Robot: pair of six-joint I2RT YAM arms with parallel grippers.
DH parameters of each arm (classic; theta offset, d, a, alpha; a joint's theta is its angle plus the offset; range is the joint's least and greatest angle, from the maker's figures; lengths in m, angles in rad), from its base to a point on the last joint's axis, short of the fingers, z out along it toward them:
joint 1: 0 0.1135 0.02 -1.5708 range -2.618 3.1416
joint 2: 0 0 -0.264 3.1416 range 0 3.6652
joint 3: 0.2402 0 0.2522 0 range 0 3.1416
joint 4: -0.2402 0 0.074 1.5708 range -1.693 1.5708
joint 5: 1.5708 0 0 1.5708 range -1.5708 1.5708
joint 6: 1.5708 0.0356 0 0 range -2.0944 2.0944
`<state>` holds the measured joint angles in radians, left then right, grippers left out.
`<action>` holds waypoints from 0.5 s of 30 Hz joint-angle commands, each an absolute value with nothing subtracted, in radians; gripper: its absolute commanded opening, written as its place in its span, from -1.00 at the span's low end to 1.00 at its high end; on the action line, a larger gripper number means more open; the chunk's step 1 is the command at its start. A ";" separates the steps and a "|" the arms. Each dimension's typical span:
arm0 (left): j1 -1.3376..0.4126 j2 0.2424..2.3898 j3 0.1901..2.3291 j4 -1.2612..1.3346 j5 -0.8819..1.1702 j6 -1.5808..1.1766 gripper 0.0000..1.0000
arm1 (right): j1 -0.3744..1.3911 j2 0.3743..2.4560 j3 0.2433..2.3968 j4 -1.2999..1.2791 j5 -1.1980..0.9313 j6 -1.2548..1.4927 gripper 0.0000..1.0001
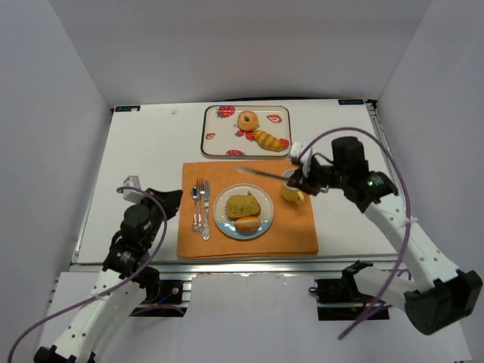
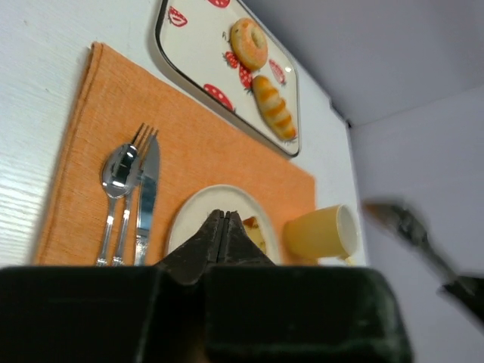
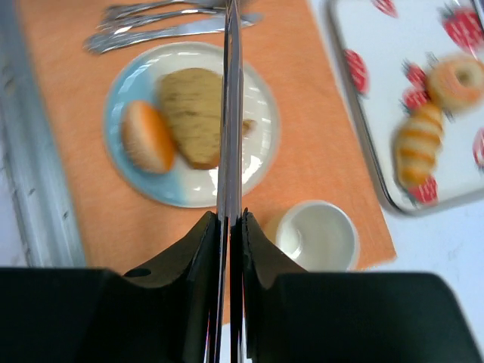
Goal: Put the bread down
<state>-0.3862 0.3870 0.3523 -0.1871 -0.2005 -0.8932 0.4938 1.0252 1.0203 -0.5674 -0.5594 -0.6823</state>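
Note:
A brown bread slice (image 1: 242, 204) and an orange-topped roll (image 1: 247, 223) lie on the light blue plate (image 1: 265, 198) in the middle of the orange placemat (image 1: 302, 234). A donut (image 1: 247, 120) and a striped bread stick (image 1: 266, 139) lie on the strawberry tray (image 1: 219, 132) behind it. My right gripper (image 1: 302, 180) is shut on metal tongs (image 1: 261, 172), whose closed blades point left over the plate's far edge. In the right wrist view the tongs (image 3: 231, 113) cross above the slice (image 3: 189, 113), beside the roll (image 3: 145, 136). My left gripper (image 1: 172, 200) is shut and empty, left of the mat.
A yellow cup (image 1: 293, 189) stands on the mat just under my right gripper. A spoon, a fork and a knife (image 1: 200, 206) lie side by side left of the plate. White walls close in the table on three sides.

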 commanded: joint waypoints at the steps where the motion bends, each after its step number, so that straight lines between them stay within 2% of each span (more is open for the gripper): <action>1: -0.382 0.416 0.351 -0.152 -0.154 -0.885 -1.00 | 0.344 1.119 1.100 -0.427 -0.571 -0.410 -0.93; 2: -0.382 0.423 0.351 -0.143 -0.141 -0.885 -1.00 | 0.228 1.146 1.109 -0.387 -0.575 -0.297 -1.00; 6: -0.382 0.469 0.344 -0.071 -0.071 -0.885 -1.00 | -0.009 1.282 1.100 -0.275 -0.432 -0.076 -1.00; 9: -0.383 0.521 0.348 -0.045 -0.022 -0.888 -0.52 | -0.110 1.388 1.054 -0.220 -0.335 -0.057 -1.00; 10: -0.385 0.534 0.351 -0.048 -0.015 -0.884 -0.05 | -0.121 1.435 1.040 -0.200 -0.301 -0.061 -1.00; 11: -0.387 0.549 0.356 -0.051 -0.002 -0.876 0.19 | -0.138 1.456 1.013 -0.181 -0.251 -0.067 -1.00; 13: -0.399 0.595 0.380 -0.070 -0.002 -0.844 0.46 | -0.158 1.506 0.988 -0.128 -0.229 -0.103 -1.00; 14: -0.405 0.610 0.390 -0.081 0.032 -0.835 0.53 | -0.161 1.517 0.956 -0.105 -0.210 -0.113 -0.93; 15: -0.420 0.648 0.408 -0.086 0.034 -0.824 0.56 | -0.164 1.535 0.940 -0.085 -0.201 -0.133 -0.69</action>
